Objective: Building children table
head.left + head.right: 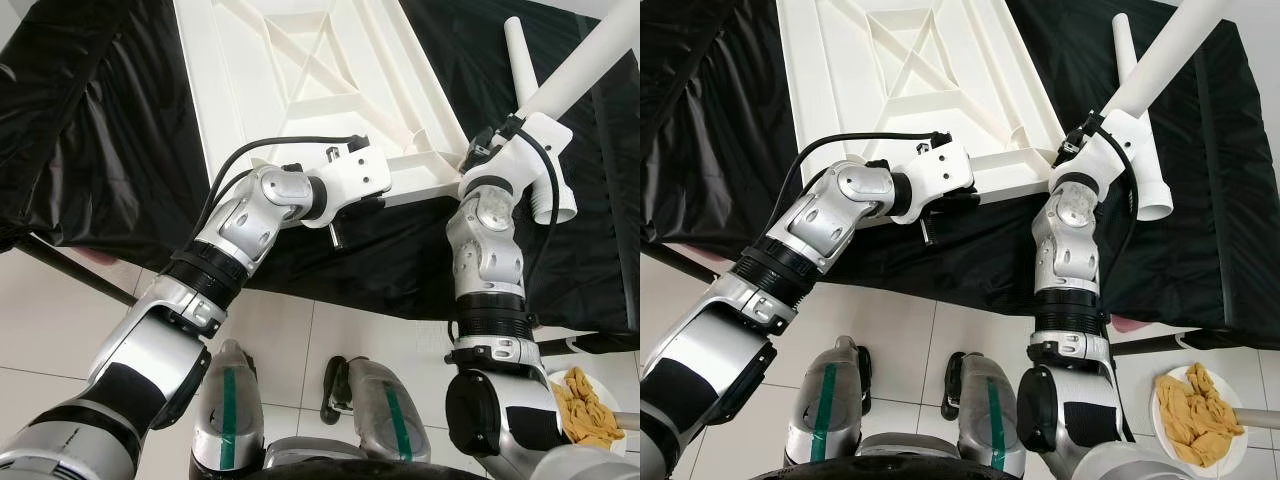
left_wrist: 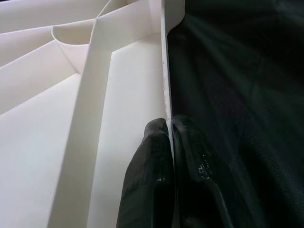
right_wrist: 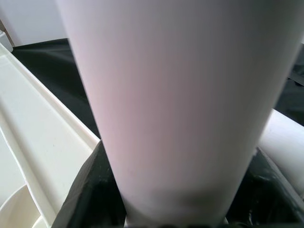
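Note:
The white tabletop [image 1: 300, 70] lies upside down on a black-covered surface, its ribbed underside facing up. My left gripper [image 2: 169, 124] is shut on the tabletop's thin near rim [image 2: 165, 66], one finger [image 2: 147, 175] on each side. My left wrist [image 1: 350, 180] sits at the near edge. My right gripper [image 1: 1095, 128] is shut on a white table leg [image 1: 1160, 55], holding it tilted up and to the right near the tabletop's near right corner. This leg [image 3: 175, 95] looms large in the right wrist view. A second white leg [image 1: 535, 120] lies on the black cloth behind it.
Black cloth [image 1: 90, 120] covers the work surface on both sides of the tabletop. A white plate with a crumpled yellow cloth [image 1: 1195, 410] sits on the tiled floor at the lower right. My own feet [image 1: 230, 400] stand on the tiles below.

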You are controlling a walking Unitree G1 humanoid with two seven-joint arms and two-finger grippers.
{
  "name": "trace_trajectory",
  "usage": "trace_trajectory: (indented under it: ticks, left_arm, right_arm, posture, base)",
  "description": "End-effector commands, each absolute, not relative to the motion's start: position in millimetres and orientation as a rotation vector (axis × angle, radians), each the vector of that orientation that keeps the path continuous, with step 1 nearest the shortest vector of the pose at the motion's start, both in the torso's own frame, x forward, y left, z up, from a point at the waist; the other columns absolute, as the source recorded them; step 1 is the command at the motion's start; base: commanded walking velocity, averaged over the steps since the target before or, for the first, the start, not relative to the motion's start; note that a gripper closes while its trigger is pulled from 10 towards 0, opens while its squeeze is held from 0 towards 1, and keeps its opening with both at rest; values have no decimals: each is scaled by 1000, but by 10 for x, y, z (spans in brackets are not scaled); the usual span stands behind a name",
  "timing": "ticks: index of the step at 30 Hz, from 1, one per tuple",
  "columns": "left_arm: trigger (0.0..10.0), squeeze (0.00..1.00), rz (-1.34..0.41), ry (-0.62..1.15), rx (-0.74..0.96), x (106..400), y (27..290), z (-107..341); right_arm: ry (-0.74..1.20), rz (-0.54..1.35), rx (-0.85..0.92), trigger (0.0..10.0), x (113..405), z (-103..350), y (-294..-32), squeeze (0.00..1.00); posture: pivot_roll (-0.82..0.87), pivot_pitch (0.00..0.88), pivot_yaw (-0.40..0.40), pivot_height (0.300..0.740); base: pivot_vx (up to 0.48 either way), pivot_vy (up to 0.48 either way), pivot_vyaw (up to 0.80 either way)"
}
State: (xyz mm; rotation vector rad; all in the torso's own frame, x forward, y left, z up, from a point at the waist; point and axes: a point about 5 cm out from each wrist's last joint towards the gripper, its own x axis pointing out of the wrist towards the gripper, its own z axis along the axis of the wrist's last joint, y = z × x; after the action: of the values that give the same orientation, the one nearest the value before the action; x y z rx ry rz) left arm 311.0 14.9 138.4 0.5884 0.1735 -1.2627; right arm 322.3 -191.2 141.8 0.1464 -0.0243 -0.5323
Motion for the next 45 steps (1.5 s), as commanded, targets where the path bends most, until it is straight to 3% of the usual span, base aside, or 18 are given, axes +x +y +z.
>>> trace_trajectory:
  ticks: [1,2,3,16,17,21,23,26,27,44,45]
  left_arm:
    - [10000,0,-1286,195,591,3066,169,1307]
    - [10000,0,-1286,195,591,3066,169,1307]
    - [10000,0,-1287,195,592,3064,169,1301]
    - [10000,0,-1288,194,599,3064,167,1296]
    - [10000,0,-1287,194,600,3063,167,1293]
    - [10000,0,-1287,195,601,3061,168,1287]
    - [10000,0,-1287,196,603,3057,168,1283]
    - [10000,0,-1287,196,603,3057,168,1283]
    - [10000,0,-1287,198,602,3054,167,1281]
    - [10000,0,-1291,197,602,3055,184,1300]
    - [10000,0,-1291,195,603,3059,188,1312]
  right_arm:
    - [-36,-619,118,10000,3164,1430,-2094,847]
    - [-36,-619,118,10000,3164,1430,-2094,847]
    - [-44,-605,118,10000,3167,1435,-2105,1000]
    - [-89,-464,147,10000,3211,1480,-2116,1000]
    - [-90,-406,150,10000,3224,1480,-2094,0]
    - [-92,-332,159,10000,3235,1475,-2074,0]
    - [-83,-191,143,10000,3247,1449,-2047,0]
    - [-83,-191,143,10000,3247,1449,-2047,0]
    - [-67,-60,100,10000,3245,1404,-2070,0]
    - [-28,266,-43,10000,3239,1331,-2262,0]
    - [-18,353,-35,10000,3234,1302,-2280,0]
  posture:
    - [75,0,-91,740]
    - [75,0,-91,740]
    - [77,0,-91,740]
    - [83,0,-100,740]
    - [84,0,-101,740]
    - [85,0,-100,740]
    - [85,0,-100,740]
    - [85,0,-100,740]
    - [85,0,-95,740]
    - [87,0,-83,740]
    - [90,0,-80,740]
  base:
    - [0,0,0]
    - [0,0,0]
    - [0,0,0]
    - [0,0,0]
    - [0,0,0]
    - [0,0,0]
    - [0,0,0]
    - [0,0,0]
    - [0,0,0]
    - [0,0,0]
    - [0,0,0]
